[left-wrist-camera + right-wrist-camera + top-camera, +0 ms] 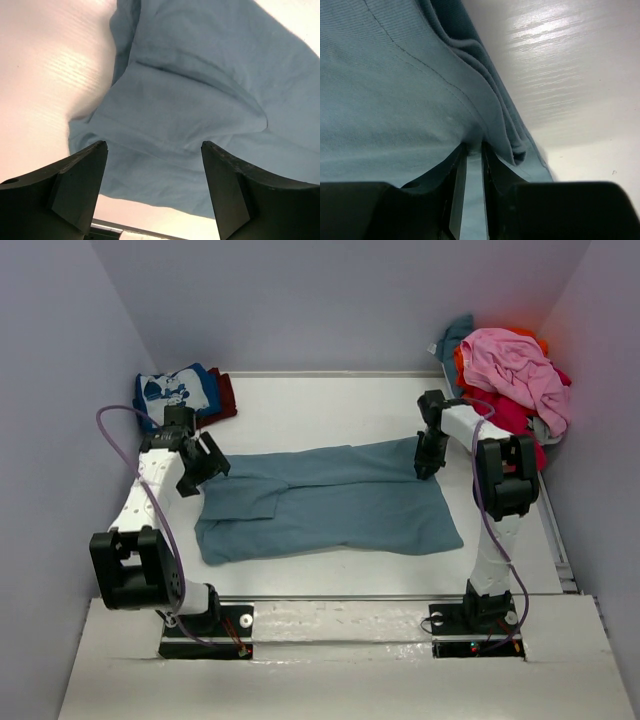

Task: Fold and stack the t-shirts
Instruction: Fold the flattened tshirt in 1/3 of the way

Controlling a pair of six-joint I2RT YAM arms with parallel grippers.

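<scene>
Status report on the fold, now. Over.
Left gripper open, empty, above slate-blue t-shirt. Right gripper jaws nearly closed at its right edge, grip unclear. Shirt partly folded, flat. Unfolded pile back right, out of the way.

No writing, label, brand, number or sign can be read in any of the views. The only marking is the white cartoon print on the folded blue t-shirt (176,390) at the far left of the tabletop (330,405). It is a picture, and no letters can be made out in it.
</scene>
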